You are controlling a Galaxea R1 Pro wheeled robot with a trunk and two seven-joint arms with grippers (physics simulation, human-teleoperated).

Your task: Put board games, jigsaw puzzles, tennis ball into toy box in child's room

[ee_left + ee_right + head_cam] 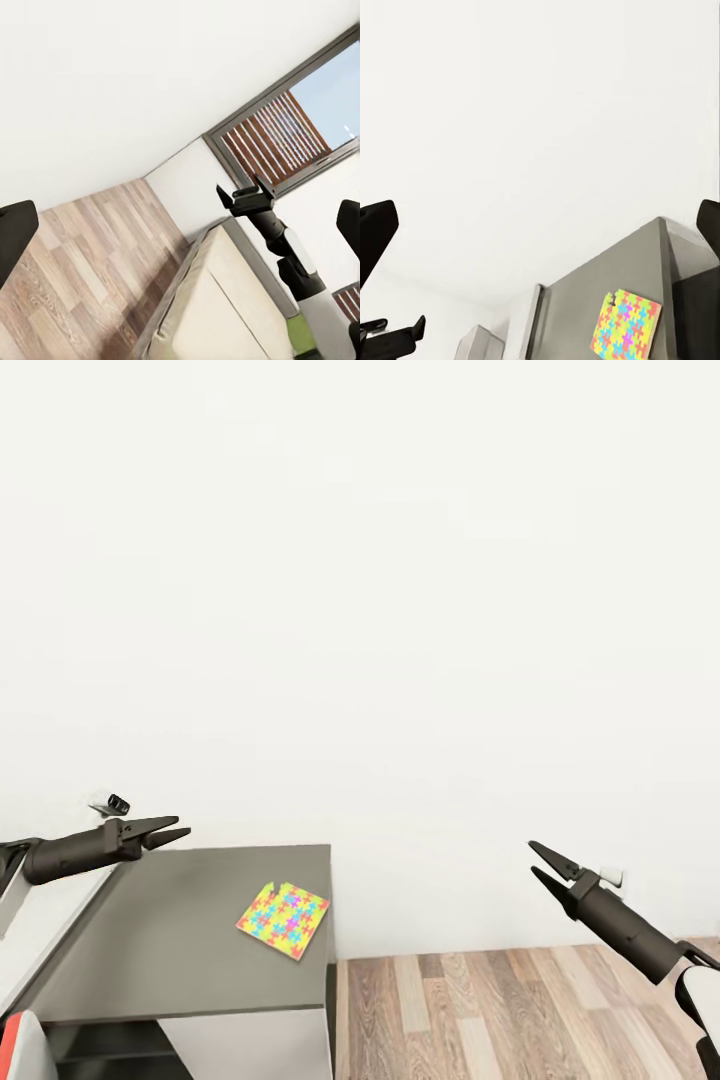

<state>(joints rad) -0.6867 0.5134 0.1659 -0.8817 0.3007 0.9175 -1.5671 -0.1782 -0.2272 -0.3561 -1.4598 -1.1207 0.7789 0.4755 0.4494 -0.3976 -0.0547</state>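
There's a jigsaw puzzle (283, 920), a thin flat square in yellow, pink, blue and green interlocking shapes, lying flat and slightly askew on the smooth dark grey unit (170, 940) of the table, close to its right edge and near the plain white wall (400, 610). Beside the unit runs wood-plank floor (520, 1010), pale and streaky. The left gripper (168, 832) hovers above the grey top with its tapered dark fingers only slightly parted, empty. The right gripper (541, 863) hangs over the floor, well apart from the puzzle, pointed fingers spread a little, holding nothing. In the left wrist view, a beige bed (225, 307) sits below a dark-framed window (285, 135).
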